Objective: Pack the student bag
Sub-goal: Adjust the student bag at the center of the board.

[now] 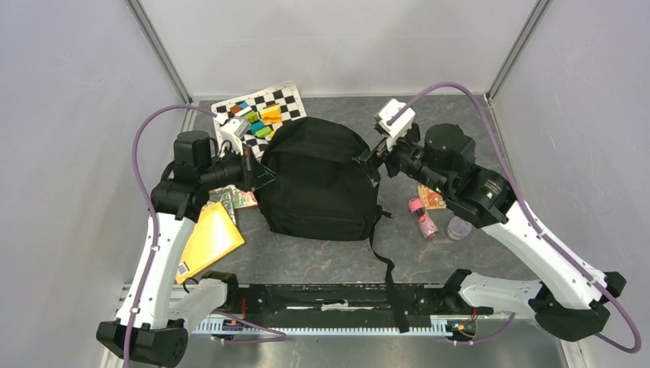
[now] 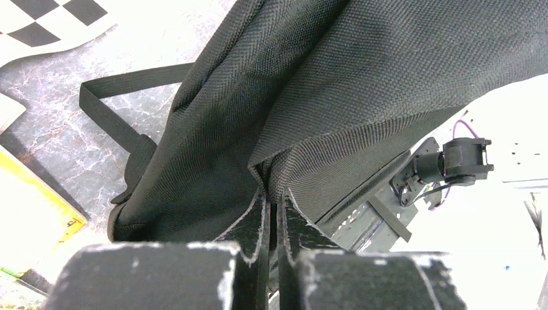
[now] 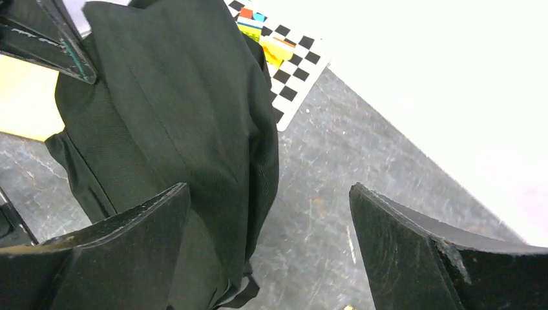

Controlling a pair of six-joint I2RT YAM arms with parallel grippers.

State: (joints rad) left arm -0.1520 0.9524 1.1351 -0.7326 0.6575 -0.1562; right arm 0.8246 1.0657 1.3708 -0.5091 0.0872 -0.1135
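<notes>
The student bag (image 1: 318,180) is a large black fabric backpack lying in the middle of the table, a strap trailing toward the near edge. My left gripper (image 1: 264,175) is at the bag's left edge, shut on a fold of the bag's fabric (image 2: 274,174), which it lifts off the table. The bag fills the left wrist view (image 2: 310,84). My right gripper (image 1: 369,159) is open at the bag's right edge; the bag's side (image 3: 187,129) lies between and beyond its fingers (image 3: 129,252), nothing held.
A yellow notebook (image 1: 208,239) lies at the left by my left arm. Coloured blocks (image 1: 253,119) sit on a checkerboard sheet (image 1: 280,100) behind the bag. A pink bottle (image 1: 421,217), a small packet (image 1: 431,198) and a clear round lid (image 1: 458,227) lie right of the bag.
</notes>
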